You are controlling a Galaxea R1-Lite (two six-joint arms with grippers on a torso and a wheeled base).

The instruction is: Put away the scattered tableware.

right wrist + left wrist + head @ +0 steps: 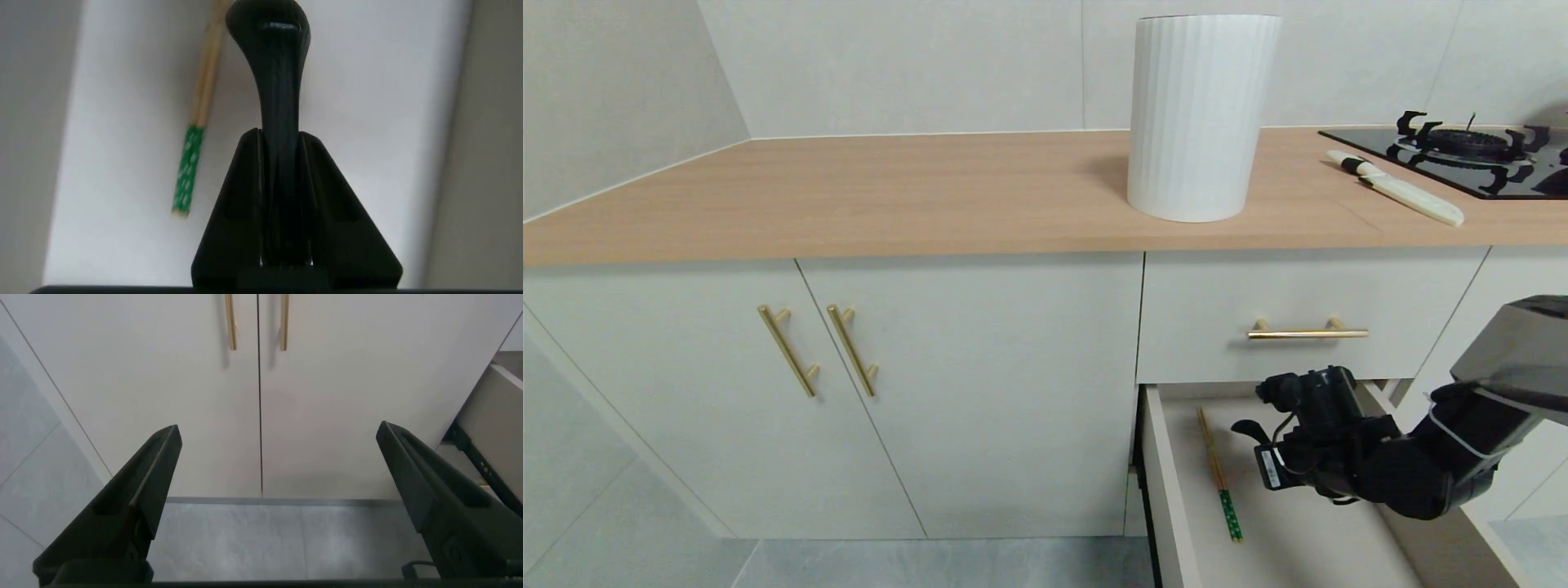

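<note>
**A:** Head camera first. Where is the open drawer [1168, 490]?

**B:** It is the lower of two, standing out beneath a shut drawer with a gold bar handle [1308, 331]. A pair of chopsticks [1218, 474] with green ends lies flat on its floor, near the wall on the robot's left.

**A:** And the right gripper [1278, 451]?

**B:** It hangs over the drawer's floor, near the chopsticks but apart from them. A black utensil [1248, 428] juts out of it toward them.

**A:** What sits above the drawer?

**B:** A wooden counter [890, 196]. A white ribbed canister [1199, 114] stands almost straight above the drawer. A knife [1393, 187] with a pale blade lies above and to the right of it, and a gas hob [1462, 151] lies beyond that. To the drawer's left are two cabinet doors [972, 392].

**A:** Left wrist camera?

**B:** The left gripper [276, 498] has its fingers [135, 506] spread wide with nothing between them. It faces those cabinet doors left of the drawer, low over grey floor [270, 539].

**A:** Right wrist camera?

**B:** The right gripper's fingers [233, 220] are pressed onto the black utensil, pinching its handle, with its rounded end pointing away. The drawer's pale floor lies beneath, with the chopsticks flat on it beside the utensil. I cannot tell whether the utensil touches the floor.
</note>
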